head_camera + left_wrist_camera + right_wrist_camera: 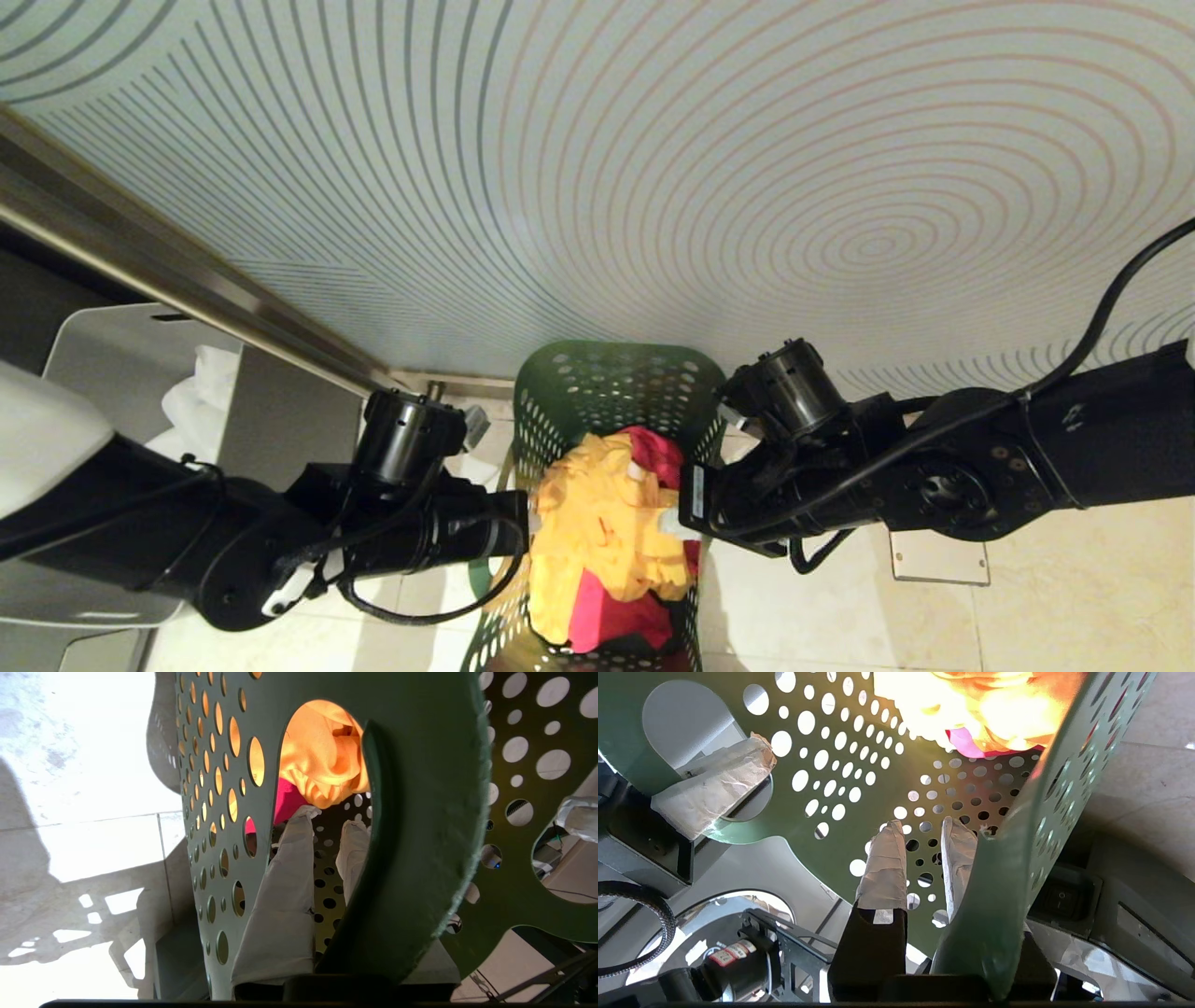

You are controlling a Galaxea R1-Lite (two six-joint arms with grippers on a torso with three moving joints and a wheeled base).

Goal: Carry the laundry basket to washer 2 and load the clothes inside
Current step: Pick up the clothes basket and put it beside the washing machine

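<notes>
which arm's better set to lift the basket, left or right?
Neither alone, probably both. The left tool reaches through one handle cut-out of the laundry basket, and the right tool straddles the opposite wall, so an even two-sided lift of the basket looks likely.

Pale tiled floor (1074,597) — green laundry basket (560,392) and grey bin (112,355) on it.

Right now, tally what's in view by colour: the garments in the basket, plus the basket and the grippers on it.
Yellow garment: 1
Pink-red garment: 1
Green laundry basket: 1
Grippers gripping the basket's walls: 2, left gripper and right gripper
Total: 5
</notes>
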